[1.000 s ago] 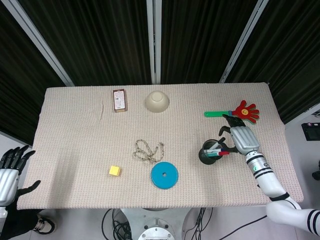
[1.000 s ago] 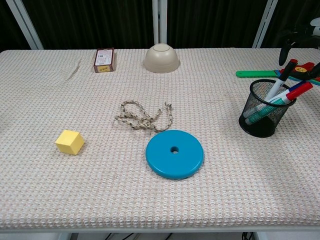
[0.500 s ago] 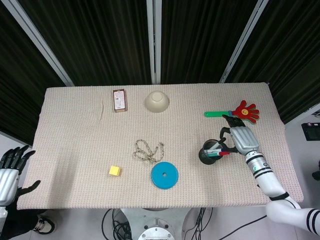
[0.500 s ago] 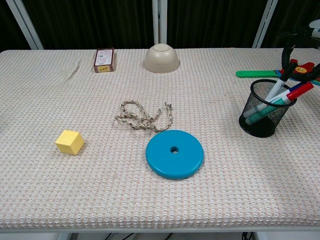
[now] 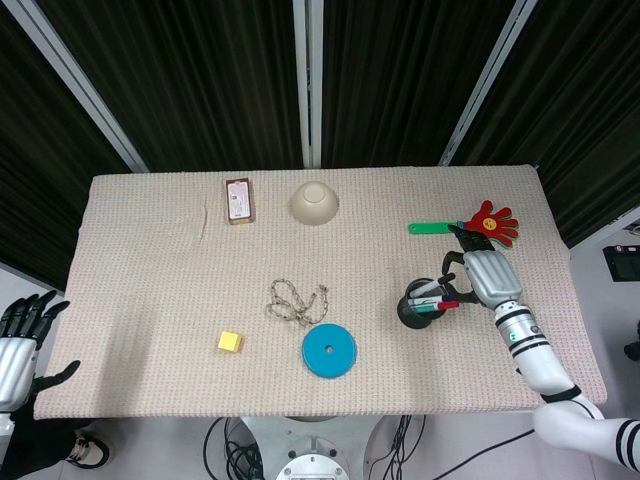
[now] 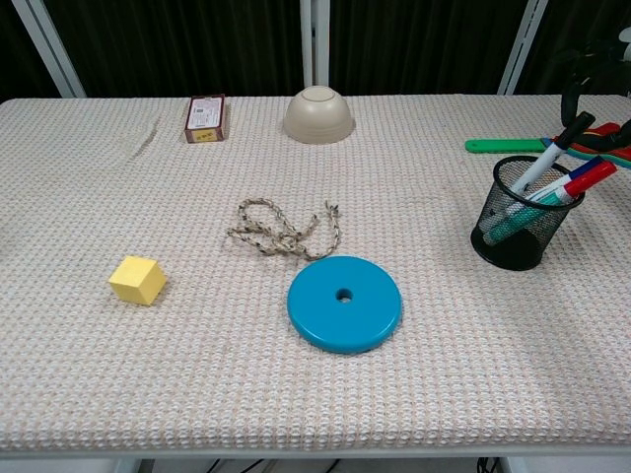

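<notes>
Fingers of right hand curled by markers (grip unclear), markers lean right.

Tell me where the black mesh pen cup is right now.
The black mesh pen cup stands on the right side of the table in both views, right of the blue disc, below the red clapper, with the right hand just beside it.

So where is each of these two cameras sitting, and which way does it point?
Head view: high up, looking straight down on the table; shows the left hand off the left edge and the right hand by the pen cup.
Chest view: low at the near edge, facing across; only dark fingers show.
Both share the blue disc.
</notes>
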`<control>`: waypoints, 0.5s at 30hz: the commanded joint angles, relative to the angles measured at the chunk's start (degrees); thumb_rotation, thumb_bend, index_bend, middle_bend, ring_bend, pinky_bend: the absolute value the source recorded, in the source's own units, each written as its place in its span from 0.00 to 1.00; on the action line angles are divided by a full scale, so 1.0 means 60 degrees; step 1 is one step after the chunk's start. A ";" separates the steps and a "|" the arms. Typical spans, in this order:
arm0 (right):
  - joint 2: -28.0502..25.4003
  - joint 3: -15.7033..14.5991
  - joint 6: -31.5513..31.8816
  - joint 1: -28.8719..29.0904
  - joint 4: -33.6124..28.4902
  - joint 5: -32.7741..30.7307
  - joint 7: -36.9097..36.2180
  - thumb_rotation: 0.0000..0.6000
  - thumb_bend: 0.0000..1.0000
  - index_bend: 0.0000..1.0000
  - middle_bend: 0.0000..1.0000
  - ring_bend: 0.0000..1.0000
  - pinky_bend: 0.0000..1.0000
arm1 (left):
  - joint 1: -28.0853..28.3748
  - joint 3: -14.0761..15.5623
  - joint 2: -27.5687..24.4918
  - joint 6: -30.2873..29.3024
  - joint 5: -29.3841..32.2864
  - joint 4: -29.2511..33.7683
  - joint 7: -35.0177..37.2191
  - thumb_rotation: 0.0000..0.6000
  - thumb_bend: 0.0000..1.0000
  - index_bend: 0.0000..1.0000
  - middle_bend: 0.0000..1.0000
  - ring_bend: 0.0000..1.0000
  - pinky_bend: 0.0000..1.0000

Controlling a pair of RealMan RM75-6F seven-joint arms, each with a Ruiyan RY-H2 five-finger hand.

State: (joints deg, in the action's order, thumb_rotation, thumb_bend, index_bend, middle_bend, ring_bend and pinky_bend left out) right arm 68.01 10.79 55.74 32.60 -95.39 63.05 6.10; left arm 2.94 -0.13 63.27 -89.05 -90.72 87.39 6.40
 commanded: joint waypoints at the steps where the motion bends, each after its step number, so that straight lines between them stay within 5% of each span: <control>1: -0.0176 0.0062 0.0179 -0.0096 -0.0197 0.0178 -0.0176 1.00 0.33 0.62 0.02 0.00 0.00 | 0.0004 -0.0002 -0.0001 -0.0004 -0.0012 0.0010 -0.0007 1.00 0.16 0.16 0.04 0.00 0.06; 15: -0.1522 0.0609 0.1909 -0.0976 -0.1061 0.1063 -0.1338 1.00 0.34 0.66 0.05 0.00 0.00 | 0.0007 0.0013 -0.0003 -0.0037 -0.0085 0.0050 -0.0063 1.00 0.16 0.16 0.04 0.00 0.06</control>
State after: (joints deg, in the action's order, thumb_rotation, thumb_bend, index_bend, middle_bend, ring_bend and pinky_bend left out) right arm 59.35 14.03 66.66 27.28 -102.13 69.38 -1.36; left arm 2.99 -0.05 63.25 -89.27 -91.23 87.69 6.02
